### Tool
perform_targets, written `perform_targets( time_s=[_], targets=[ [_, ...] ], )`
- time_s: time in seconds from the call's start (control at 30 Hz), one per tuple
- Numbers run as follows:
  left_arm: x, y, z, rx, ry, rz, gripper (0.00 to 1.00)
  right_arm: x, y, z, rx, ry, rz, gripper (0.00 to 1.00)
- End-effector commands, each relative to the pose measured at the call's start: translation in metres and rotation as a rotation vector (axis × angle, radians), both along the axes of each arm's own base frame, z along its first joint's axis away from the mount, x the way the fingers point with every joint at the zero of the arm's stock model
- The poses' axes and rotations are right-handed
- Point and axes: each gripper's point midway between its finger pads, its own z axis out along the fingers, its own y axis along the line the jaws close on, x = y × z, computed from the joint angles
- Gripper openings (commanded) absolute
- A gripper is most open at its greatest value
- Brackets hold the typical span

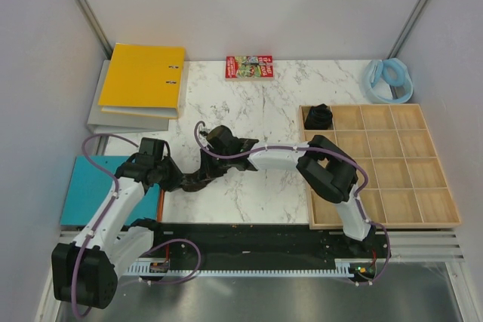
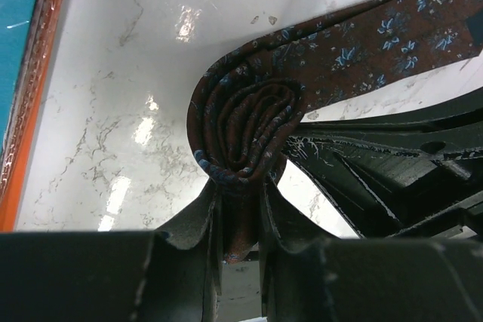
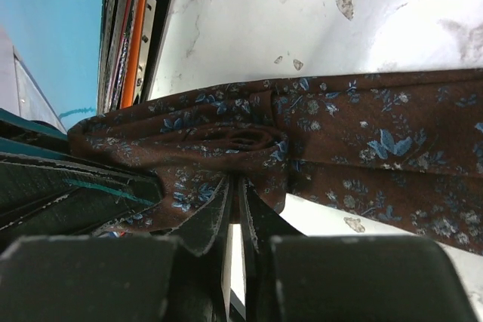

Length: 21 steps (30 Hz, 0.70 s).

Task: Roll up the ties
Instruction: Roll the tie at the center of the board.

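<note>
Left claw pinches the tie coil — right claw grips it too; loose length runs off rightward.

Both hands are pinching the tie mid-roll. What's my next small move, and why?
Probably rotate the left hand, winding the coil along the loose tail. The tie is only partly rolled: a long flat stretch runs off over the table, and the right hand pinches the fabric beside the coil.
</note>
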Motion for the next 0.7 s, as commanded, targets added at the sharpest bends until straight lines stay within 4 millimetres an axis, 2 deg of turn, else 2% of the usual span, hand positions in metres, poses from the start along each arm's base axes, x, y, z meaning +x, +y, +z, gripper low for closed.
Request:
perform_targets(
  time_s=[0.0, 0.27, 0.5, 0.67],
  targets=[
    [0.017, -0.002, 0.019, -0.014, -0.05, 0.031, 0.2, -0.001, 0.005, -0.015, 0.005, 0.015, 0.003, 0.12],
    [0.028, -0.004, 0.027, -0.014, -0.055, 0.022, 0.2, 0.001, 0.009, -0.021, 0.006, 0.021, -0.003, 0.12],
    [0.042, -0.01, 0.03, -0.021, -0.029, -0.004, 0.21, 0.012, 0.017, -0.02, 0.002, 0.016, -0.011, 0.12],
    [0.053, -0.015, 0.031, -0.038, -0.031, -0.012, 0.22, 0.022, 0.013, -0.024, -0.005, 0.023, -0.026, 0.12]
  ],
)
